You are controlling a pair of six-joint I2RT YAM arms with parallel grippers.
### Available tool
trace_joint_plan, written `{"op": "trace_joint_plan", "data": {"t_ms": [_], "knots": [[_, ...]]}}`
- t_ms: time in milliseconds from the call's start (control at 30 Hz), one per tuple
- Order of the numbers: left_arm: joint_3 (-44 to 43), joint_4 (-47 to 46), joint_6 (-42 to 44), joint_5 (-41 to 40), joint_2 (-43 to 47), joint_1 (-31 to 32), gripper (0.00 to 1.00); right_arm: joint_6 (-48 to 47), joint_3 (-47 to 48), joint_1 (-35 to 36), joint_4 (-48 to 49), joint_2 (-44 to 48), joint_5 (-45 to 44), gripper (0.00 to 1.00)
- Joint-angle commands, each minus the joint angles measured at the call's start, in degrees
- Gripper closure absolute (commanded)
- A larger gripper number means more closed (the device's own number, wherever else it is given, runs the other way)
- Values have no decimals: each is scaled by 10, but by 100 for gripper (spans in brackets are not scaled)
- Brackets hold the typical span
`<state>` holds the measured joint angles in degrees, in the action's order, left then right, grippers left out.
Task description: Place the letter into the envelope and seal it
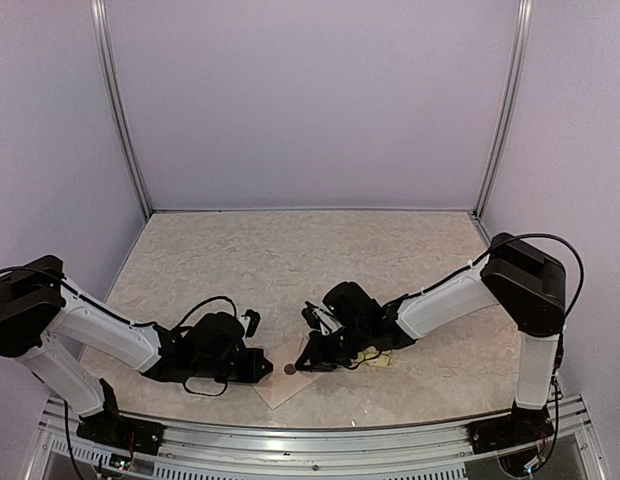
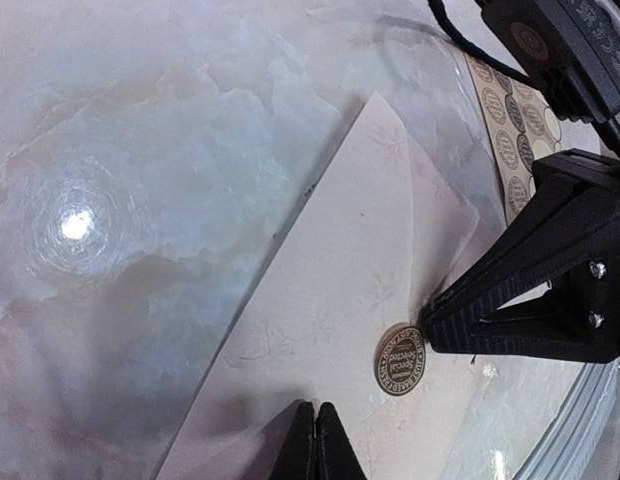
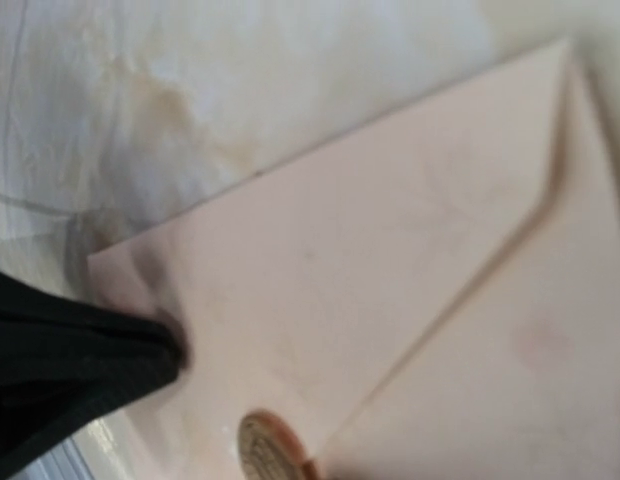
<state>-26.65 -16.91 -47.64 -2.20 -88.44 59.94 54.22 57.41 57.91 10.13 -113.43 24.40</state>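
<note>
The cream envelope (image 2: 330,290) lies flat on the table near the front edge, flap folded down. A round brown sticker (image 2: 399,361) sits on the flap's point. My left gripper (image 2: 316,425) is shut, its tips resting on the envelope's near part. My right gripper (image 2: 437,318) is also shut, and its black tip touches the envelope right beside the sticker. From above, both grippers (image 1: 267,366) (image 1: 306,360) meet over the envelope (image 1: 282,385). The right wrist view shows the envelope (image 3: 390,250), the sticker (image 3: 270,450) and the left fingers (image 3: 90,350). The letter is out of view.
A card of round brown and yellow stickers (image 2: 510,135) lies just right of the envelope, partly under the right arm (image 1: 378,357). The metal rail (image 1: 320,435) runs along the table's front edge. Pale walls close in the back and sides.
</note>
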Motion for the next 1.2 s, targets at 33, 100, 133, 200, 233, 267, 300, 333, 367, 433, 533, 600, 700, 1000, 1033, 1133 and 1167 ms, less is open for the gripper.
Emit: {"op": "trace_joint_plan", "data": {"t_ms": [33, 100, 133, 200, 233, 267, 300, 333, 367, 433, 533, 600, 700, 1000, 1033, 1133, 1167], "knots": [[20, 70, 8, -6, -3, 3, 98, 3, -23, -12, -59, 8, -50, 100], [17, 70, 9, -6, -1, 3, 98, -5, -24, -12, -47, 17, -40, 100], [12, 71, 9, -7, 1, 4, 98, -11, -25, -12, -41, 22, -34, 100], [-3, 81, 13, -6, 6, 3, 97, -30, -24, -12, -23, 38, -18, 100], [-14, 87, 16, -7, 10, 3, 97, -39, -23, -12, -20, 50, -13, 100], [-31, 97, 20, -10, 19, 3, 96, -49, -24, -12, -16, 62, -9, 100], [-45, 108, 24, -14, 26, 3, 95, -61, -25, -11, -13, 77, -3, 100], [-60, 118, 28, -19, 36, 3, 91, -71, -23, -11, -13, 93, 0, 100], [-73, 130, 33, -25, 51, 3, 87, -82, -23, -11, -16, 108, 1, 100], [-98, 151, 47, -40, 74, 1, 75, -99, -23, -11, -29, 143, -6, 89], [-126, 167, 68, -62, 108, -13, 56, -124, -17, -14, -63, 187, -44, 65], [-134, 166, 82, -63, 129, -36, 40, -144, -15, -19, -81, 211, -71, 44], [-149, 157, 105, -39, 133, -92, 22, -171, -14, -41, -97, 230, -96, 19], [-169, 49, 226, -2, 72, -293, 9, -267, -55, -189, -56, 241, -148, 4], [-157, 23, 233, 3, 69, -326, 9, -279, -65, -214, -47, 248, -151, 4], [-104, -59, 245, 6, 75, -435, 9, -318, -103, -292, -18, 276, -154, 2], [-79, -81, 244, 9, 79, -470, 8, -330, -116, -330, -6, 288, -152, 2]]}}
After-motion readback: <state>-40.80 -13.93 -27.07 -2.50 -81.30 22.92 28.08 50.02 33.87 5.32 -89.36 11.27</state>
